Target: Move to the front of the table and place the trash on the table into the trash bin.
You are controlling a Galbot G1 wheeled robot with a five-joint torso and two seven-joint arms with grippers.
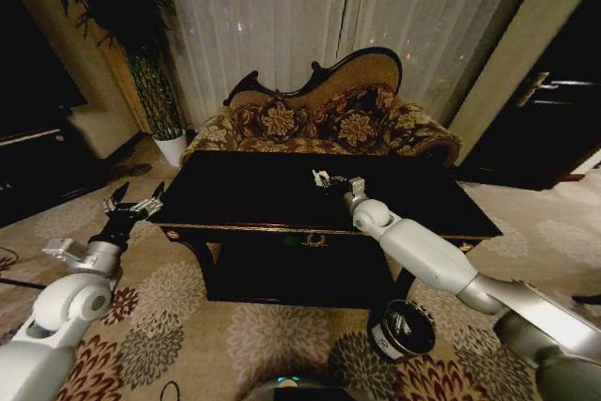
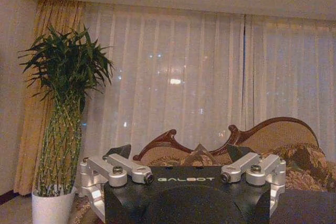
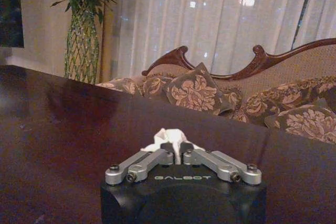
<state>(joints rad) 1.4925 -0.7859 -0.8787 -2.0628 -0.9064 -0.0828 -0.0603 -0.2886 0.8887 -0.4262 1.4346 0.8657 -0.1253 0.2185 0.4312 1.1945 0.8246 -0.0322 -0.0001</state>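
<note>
- Right tool is out over the middle of the table, fingers pressed together on a small white paper wad. Wrist view shows the crumpled white bit poking up right between the tips.
- That wad looks like the only trash I can make out on the dark glossy top; in the head view it's a tiny pale spot just past the right tool. Can't tell if it's lifted clear of the wood yet or resting on it.
- So my read: we're at the grab step. Robot's already parked in front of the table, one piece pinched, nothing dropped in the bin from this hold yet.
- Trash bin sits on the carpet near the table's front right leg, below the right forearm and well lower than the tabletop. Next move would need a lift, a pull back toward the robot and a lowering over the bin's rim before the fingers let go. Wad is light and squishy, so it could snag on a fingertip.
- Left tool hangs off the table's left end over the carpet, fingers spread wide, holding nothing. Just idling there.
- Behind all that: a floral sofa, a potted plant and curtains.
</note>
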